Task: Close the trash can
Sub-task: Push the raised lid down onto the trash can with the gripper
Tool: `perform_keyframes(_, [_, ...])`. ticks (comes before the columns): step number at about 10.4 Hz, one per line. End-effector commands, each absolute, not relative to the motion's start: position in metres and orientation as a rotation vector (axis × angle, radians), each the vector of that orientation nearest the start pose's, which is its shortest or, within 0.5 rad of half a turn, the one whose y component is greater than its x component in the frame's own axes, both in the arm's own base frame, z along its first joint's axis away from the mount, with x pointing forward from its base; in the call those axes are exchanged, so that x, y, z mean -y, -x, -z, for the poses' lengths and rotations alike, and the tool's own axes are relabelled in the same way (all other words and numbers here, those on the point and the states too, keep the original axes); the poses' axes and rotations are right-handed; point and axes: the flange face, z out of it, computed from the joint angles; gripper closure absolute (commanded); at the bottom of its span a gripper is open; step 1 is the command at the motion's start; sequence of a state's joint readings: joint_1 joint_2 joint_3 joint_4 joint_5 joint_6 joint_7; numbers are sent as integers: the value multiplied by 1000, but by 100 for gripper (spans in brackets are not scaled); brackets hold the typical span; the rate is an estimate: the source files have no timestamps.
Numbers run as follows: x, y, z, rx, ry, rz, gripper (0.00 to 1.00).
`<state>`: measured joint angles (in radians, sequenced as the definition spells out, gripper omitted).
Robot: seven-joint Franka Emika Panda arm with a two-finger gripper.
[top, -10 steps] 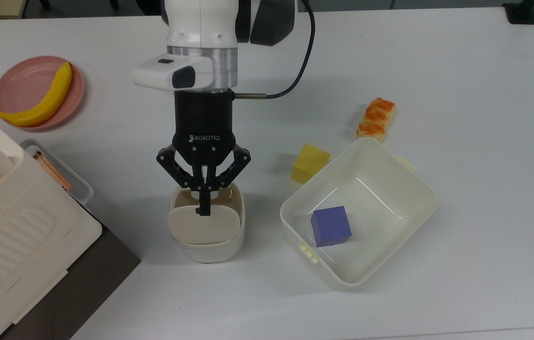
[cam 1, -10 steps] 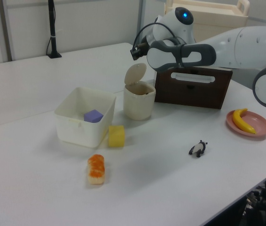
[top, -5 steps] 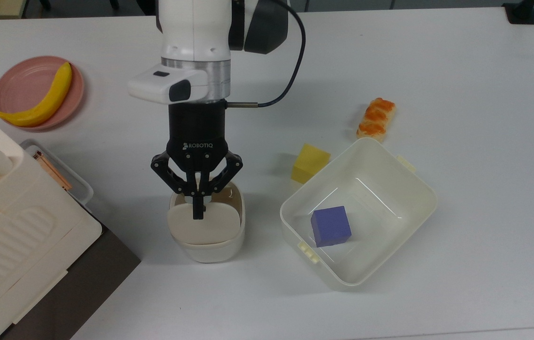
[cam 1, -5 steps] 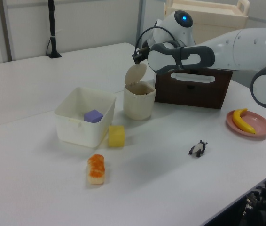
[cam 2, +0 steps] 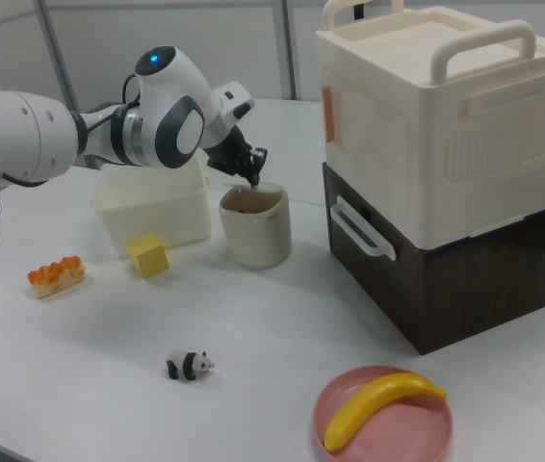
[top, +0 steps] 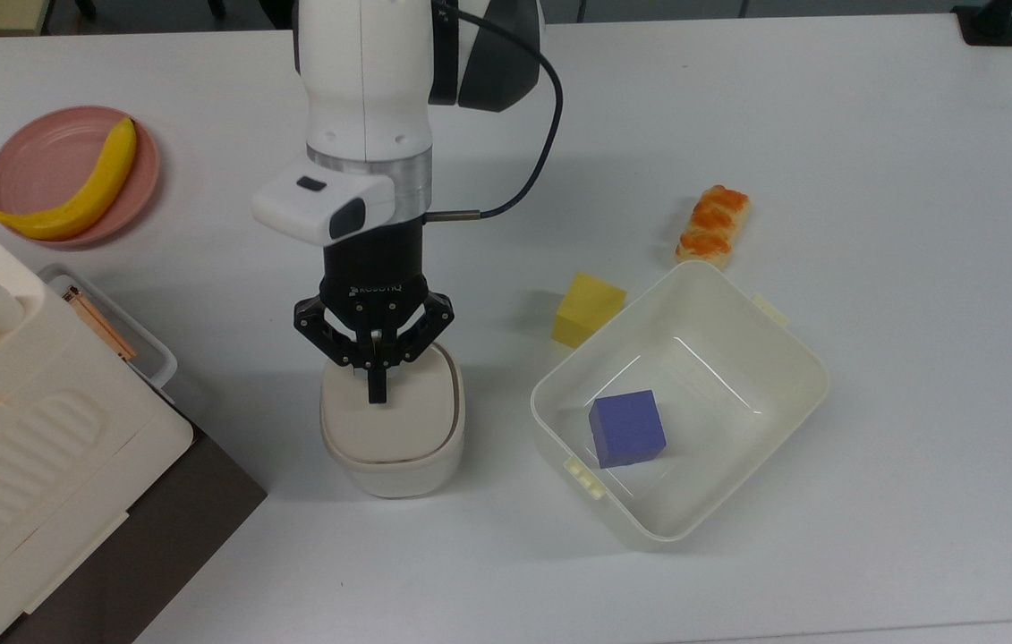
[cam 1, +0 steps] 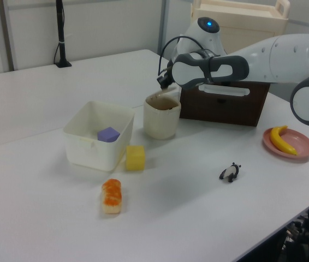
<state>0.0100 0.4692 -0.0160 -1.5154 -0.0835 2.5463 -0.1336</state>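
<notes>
Top view | hand [top: 375, 394] fingers pinched together, empty | tip seemingly pressing trash can [top: 393, 427] lid

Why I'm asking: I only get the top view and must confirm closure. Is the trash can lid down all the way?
Observer: From the side, in the left view, the lid is still tilted up over the trash can, only partly lowered. The can's inside shows, so the lid is not yet fully seated.
Operator: Is the pincer at lid height?
Observer: In the right view the pincer has its tip right at the can's rim, with the fingers together.
Operator: Anything on the table outside my frame?
Observer: A small panda toy lies on the table, apart from the can, toward the left view's lower right.
</notes>
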Motion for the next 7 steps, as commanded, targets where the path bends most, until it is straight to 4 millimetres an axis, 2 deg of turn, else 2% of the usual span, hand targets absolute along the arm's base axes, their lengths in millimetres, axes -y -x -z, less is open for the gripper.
perform_keyframes(1, [5, -726, -438, 357, 3162, 740, 100])
perform_keyframes(4, [-1, -729, -390, 364, 3173, 632, 100])
perform_keyframes(5, [-1, -729, -388, 367, 3174, 627, 100])
perform_keyframes(7, [3, -728, -408, 343, 3167, 653, 100])
